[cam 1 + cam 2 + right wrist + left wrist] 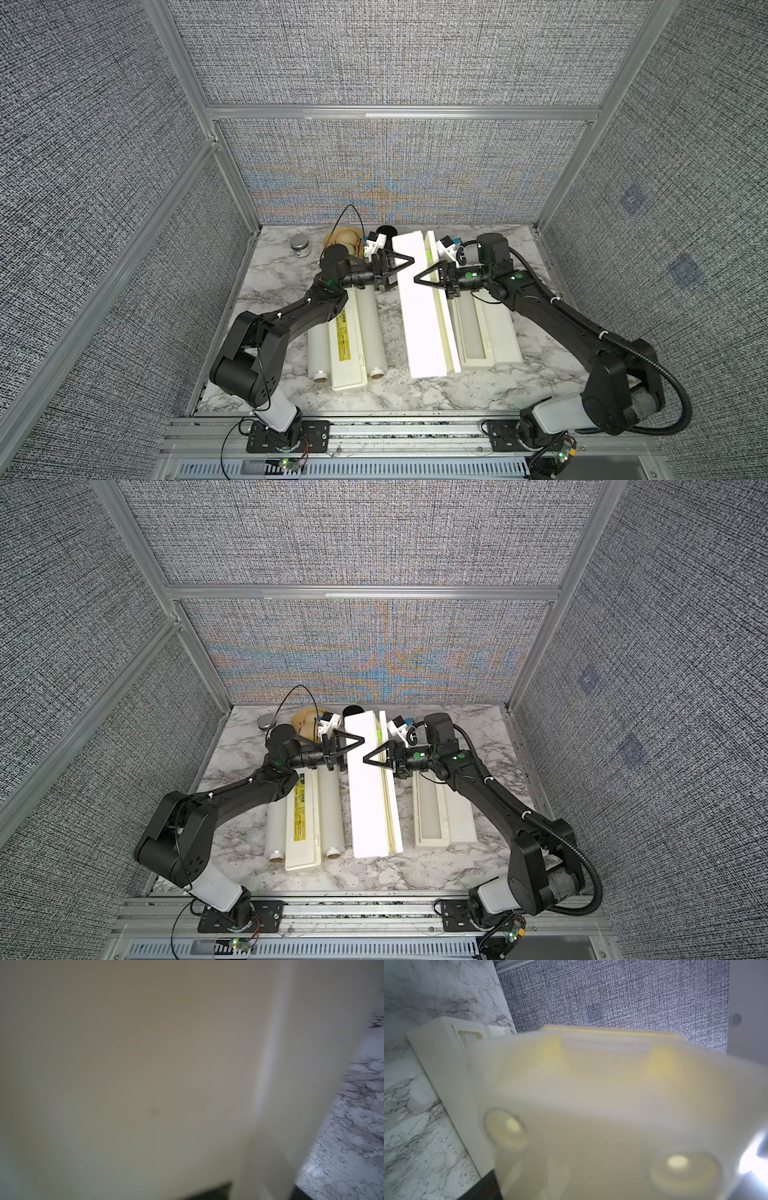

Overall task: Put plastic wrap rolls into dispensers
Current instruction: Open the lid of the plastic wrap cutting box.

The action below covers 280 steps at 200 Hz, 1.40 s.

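The middle dispenser [417, 316] [368, 796] is up off the table, its lid edge with the green slider [424, 254] turned right. My left gripper [401, 274] [351, 754] is at its left face, jaws wide; that face with its round feet fills the left wrist view [591, 1105]. My right gripper [432, 286] [380, 766] is at the lid side, open too. I cannot tell whether both hold it. Two plastic wrap rolls [319, 349] [371, 328] flank a closed dispenser [347, 349]. The right dispenser [505, 336] lies open with its trough empty.
At the back of the marble table [291, 282] stand a small lidded jar [300, 245], a round yellow steamer basket [343, 241] and a black round object [386, 230]. Grey fabric walls close in the left, back and right sides.
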Each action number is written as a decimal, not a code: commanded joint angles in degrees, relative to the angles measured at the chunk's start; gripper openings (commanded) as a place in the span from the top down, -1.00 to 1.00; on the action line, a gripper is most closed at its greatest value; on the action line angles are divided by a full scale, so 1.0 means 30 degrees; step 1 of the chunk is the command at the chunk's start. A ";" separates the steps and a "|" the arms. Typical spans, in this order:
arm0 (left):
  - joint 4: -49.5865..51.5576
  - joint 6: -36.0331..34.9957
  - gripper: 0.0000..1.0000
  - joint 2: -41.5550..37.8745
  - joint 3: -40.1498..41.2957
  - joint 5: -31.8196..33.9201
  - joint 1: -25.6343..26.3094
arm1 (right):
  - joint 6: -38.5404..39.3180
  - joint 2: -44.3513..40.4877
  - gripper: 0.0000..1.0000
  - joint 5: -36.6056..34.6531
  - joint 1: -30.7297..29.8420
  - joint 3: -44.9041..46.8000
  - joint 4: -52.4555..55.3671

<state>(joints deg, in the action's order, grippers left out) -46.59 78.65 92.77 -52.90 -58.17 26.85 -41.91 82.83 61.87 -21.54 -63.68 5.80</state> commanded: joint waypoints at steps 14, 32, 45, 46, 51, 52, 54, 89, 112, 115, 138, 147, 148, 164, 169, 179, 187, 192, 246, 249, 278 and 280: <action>-0.0162 -0.0276 -0.98 -0.0429 0.0350 0.0018 -0.0024 | -0.0625 0.0120 -0.65 0.0866 0.0037 -0.0097 -0.1763; -0.0143 -0.0258 -1.00 -0.0197 0.0079 0.0135 -0.0019 | -0.0513 0.0222 -0.62 0.0959 -0.0074 -0.0074 -0.1651; 0.0022 -0.0303 -1.00 -0.0007 -0.0298 0.0118 -0.0015 | -0.0310 0.0253 -0.61 0.0941 -0.0176 -0.0078 -0.1358; 0.0056 -0.0311 -1.00 0.0003 -0.0326 0.0116 -0.0015 | -0.0304 0.0253 -0.61 0.0941 -0.0190 -0.0060 -0.1339; 0.0221 -0.0416 -1.00 0.0075 -0.0429 0.0161 -0.0044 | -0.0248 0.0229 -0.61 0.0918 -0.0188 -0.0043 -0.1243; 0.0287 -0.0426 -0.99 0.0073 -0.0450 0.0167 -0.0059 | -0.0243 0.0226 -0.61 0.0914 -0.0195 -0.0028 -0.1222; 0.0381 -0.0470 -0.99 0.0094 -0.0480 0.0171 -0.0048 | -0.0218 0.0224 -0.61 0.0912 -0.0216 -0.0032 -0.1185; 0.1338 -0.0897 -1.00 0.0379 -0.1278 0.0260 -0.0493 | 0.0223 0.0100 -0.61 0.0853 -0.0319 0.0157 -0.0587; 0.1970 -0.1234 -0.97 0.0423 -0.1721 0.0089 -0.0814 | 0.0178 0.0031 -0.60 0.0853 -0.0339 0.0332 -0.0680; 0.1991 -0.1228 -0.96 0.0460 -0.1780 0.0059 -0.0811 | 0.0150 0.0020 -0.60 0.0853 -0.0344 0.0337 -0.0705; 0.2024 -0.1178 -0.85 0.0681 -0.2082 -0.0067 -0.0788 | 0.0084 0.0070 -0.60 0.0853 -0.0357 0.0353 -0.0824; 0.2023 -0.1198 -0.82 0.0673 -0.2104 -0.0095 -0.0757 | 0.0083 0.0124 -0.61 0.0831 -0.0399 0.0281 -0.0804; 0.2023 -0.1198 -0.82 0.0666 -0.2108 -0.0094 -0.0737 | 0.0083 0.0130 -0.61 0.0827 -0.0389 0.0266 -0.0783; 0.2016 -0.1198 -0.75 0.0638 -0.1954 -0.0176 -0.0633 | 0.0169 0.0310 -0.61 0.0743 -0.0495 0.0054 -0.0617; 0.2025 -0.1198 -0.73 0.0653 -0.1910 -0.0153 -0.0602 | 0.0193 0.0374 -0.61 0.0723 -0.0550 -0.0040 -0.0563; 0.1995 -0.1198 -0.68 0.0640 -0.1853 -0.0179 -0.0487 | 0.0273 0.0510 -0.61 0.0641 -0.0659 -0.0242 -0.0430; 0.1980 -0.1227 -0.65 0.0632 -0.1789 -0.0180 -0.0402 | 0.0339 0.0631 -0.61 0.0648 -0.0744 -0.0384 -0.0334; 0.1969 -0.1223 -0.62 0.0648 -0.1761 -0.0180 -0.0368 | 0.0371 0.0700 -0.61 0.0619 -0.0785 -0.0493 -0.0277; 0.1549 -0.1002 -0.47 0.0589 -0.1149 0.0036 -0.0334 | 0.1217 0.0503 -0.98 -0.0136 -0.0805 -0.0876 0.1110; 0.1488 -0.0946 -0.47 0.0587 -0.1119 0.0042 -0.0315 | 0.1302 0.0463 -0.98 -0.0260 -0.0798 -0.0931 0.1310; 0.0504 -0.0354 -0.49 0.0678 -0.0831 0.0089 -0.0309 | 0.1756 0.0267 -0.97 -0.0736 -0.0799 -0.1179 0.2070; 0.0384 -0.0306 -0.49 0.0663 -0.0810 0.0063 -0.0315 | 0.1718 0.0278 -0.97 -0.0702 -0.0813 -0.1184 0.2033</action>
<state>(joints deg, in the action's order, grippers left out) -42.65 76.31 94.61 -55.99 -55.68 25.63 -39.09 84.29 59.42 -23.81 -66.32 13.02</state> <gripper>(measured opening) 0.869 0.988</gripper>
